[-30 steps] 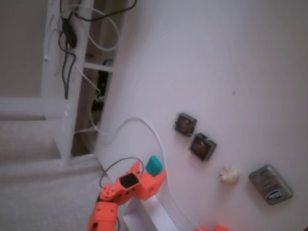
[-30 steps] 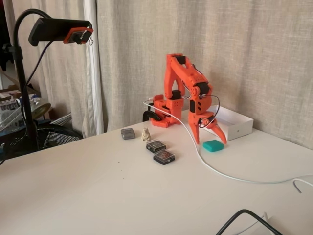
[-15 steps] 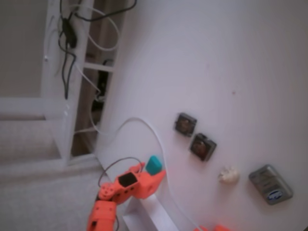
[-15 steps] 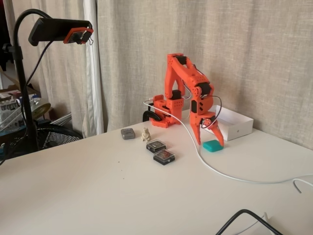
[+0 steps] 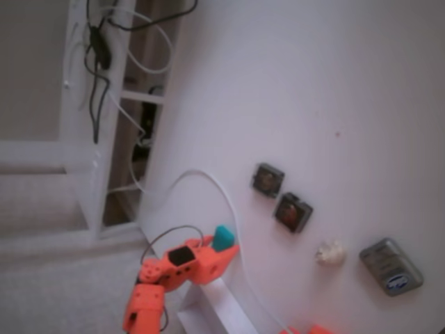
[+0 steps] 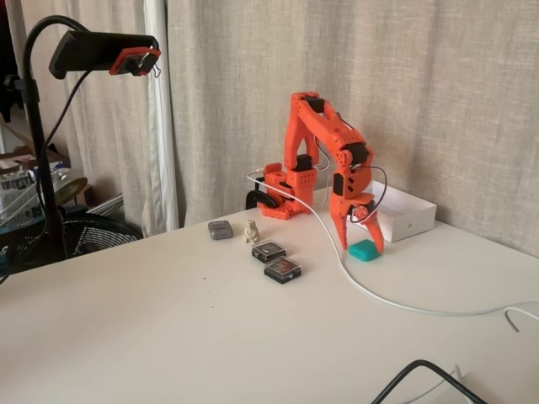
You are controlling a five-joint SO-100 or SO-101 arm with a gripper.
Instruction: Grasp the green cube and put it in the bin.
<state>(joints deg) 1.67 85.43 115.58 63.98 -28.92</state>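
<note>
Fixed view from above: green cube [image 5: 222, 237] on white surface [image 5: 334, 83], partly hidden under pincer [image 5: 221, 245]; blurred, so jaw state unreadable here.

Fixed view from the side: pincer [image 6: 360, 247] points down, fingers narrowly parted astride cube [image 6: 365, 251], apparently touching. White bin [image 6: 397, 214] just behind. Two dark squares [image 6: 275, 260] lie apart.

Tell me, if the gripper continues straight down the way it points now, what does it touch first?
Most likely the white table beside the green cube: the gripper points down with its fingers around the cube. Below the cube is the white table. Exact depth is unclear.
</note>
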